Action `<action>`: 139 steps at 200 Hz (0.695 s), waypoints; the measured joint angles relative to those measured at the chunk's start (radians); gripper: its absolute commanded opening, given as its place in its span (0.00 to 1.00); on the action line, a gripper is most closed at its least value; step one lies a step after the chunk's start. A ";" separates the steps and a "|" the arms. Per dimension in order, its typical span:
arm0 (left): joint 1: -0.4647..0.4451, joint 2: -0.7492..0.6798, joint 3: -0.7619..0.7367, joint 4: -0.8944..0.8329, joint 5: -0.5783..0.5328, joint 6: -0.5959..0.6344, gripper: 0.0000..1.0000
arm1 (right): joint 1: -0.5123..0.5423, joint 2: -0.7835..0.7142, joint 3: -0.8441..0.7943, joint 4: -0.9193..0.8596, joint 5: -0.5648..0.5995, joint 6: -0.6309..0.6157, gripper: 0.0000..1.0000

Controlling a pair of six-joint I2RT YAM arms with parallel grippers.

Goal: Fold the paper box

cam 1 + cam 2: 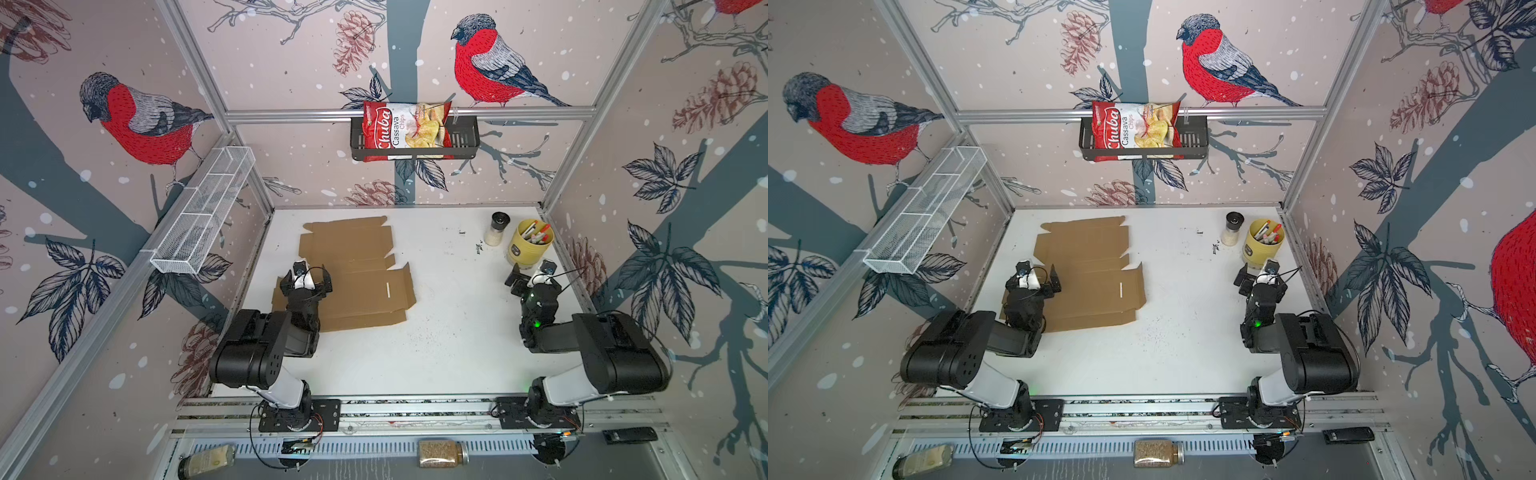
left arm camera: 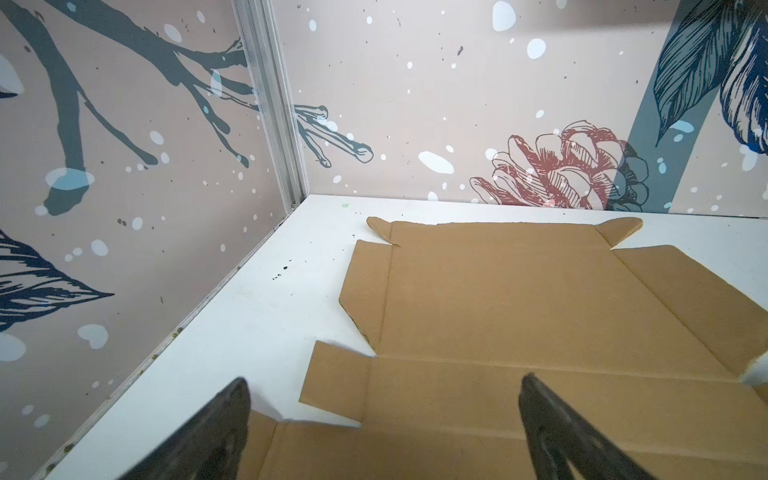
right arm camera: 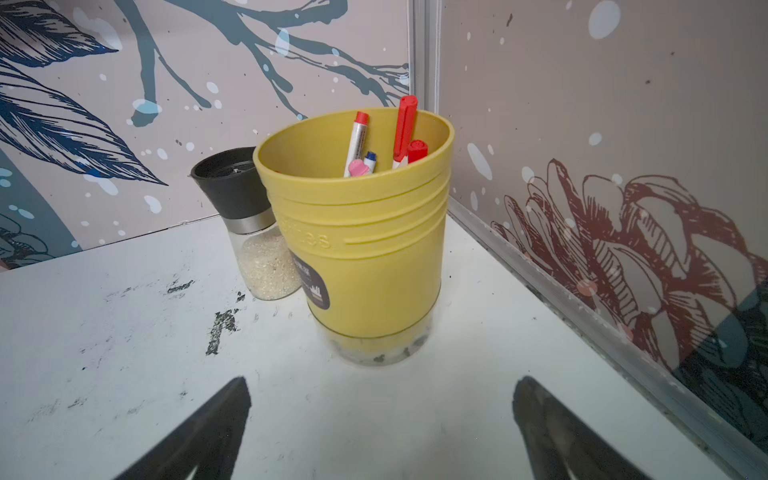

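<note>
Spread wide and empty, the left gripper hovers over the near left part of the paper box. The box lies as a flat, unfolded sheet on the table, running from the far edge toward the middle, close to the left edge. No flap is raised, so folding looks barely begun. The right gripper is likewise released and holds nothing, near the right edge and well apart from the sheet.

Risks, as I judge them: the cardboard lies loose on a smooth top, so a one-sided push may slide or spin it rather than crease it (a second gripper pinning the base panel would help). A lifted flap may also spring back flat. The right arm, swinging toward the sheet, could clip what stands just ahead of it.

In the far right corner a yellow cup holds markers. Just beside it, a black-capped grinder holds pale grains. On the back wall a black basket carries a chip bag, and the white wire rack on the left wall looks empty.
</note>
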 measured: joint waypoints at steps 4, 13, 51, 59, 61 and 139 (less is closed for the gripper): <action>0.000 0.000 -0.001 0.000 0.000 0.000 0.99 | 0.000 0.000 0.000 0.000 0.000 0.000 0.99; 0.000 0.000 0.001 -0.005 0.003 0.000 0.99 | 0.000 0.000 0.000 0.000 0.000 0.000 0.99; 0.004 0.000 0.007 -0.008 0.024 0.000 0.99 | 0.000 0.000 0.000 0.000 0.000 0.000 0.99; 0.004 0.000 0.007 -0.008 0.025 0.000 0.99 | 0.000 0.000 0.000 0.000 0.000 0.000 0.99; 0.004 0.000 0.007 -0.008 0.025 0.000 0.99 | 0.000 0.000 0.000 0.000 0.000 0.000 0.99; 0.004 0.000 0.007 -0.008 0.025 0.000 0.99 | 0.000 0.000 0.000 0.000 0.000 0.000 0.99</action>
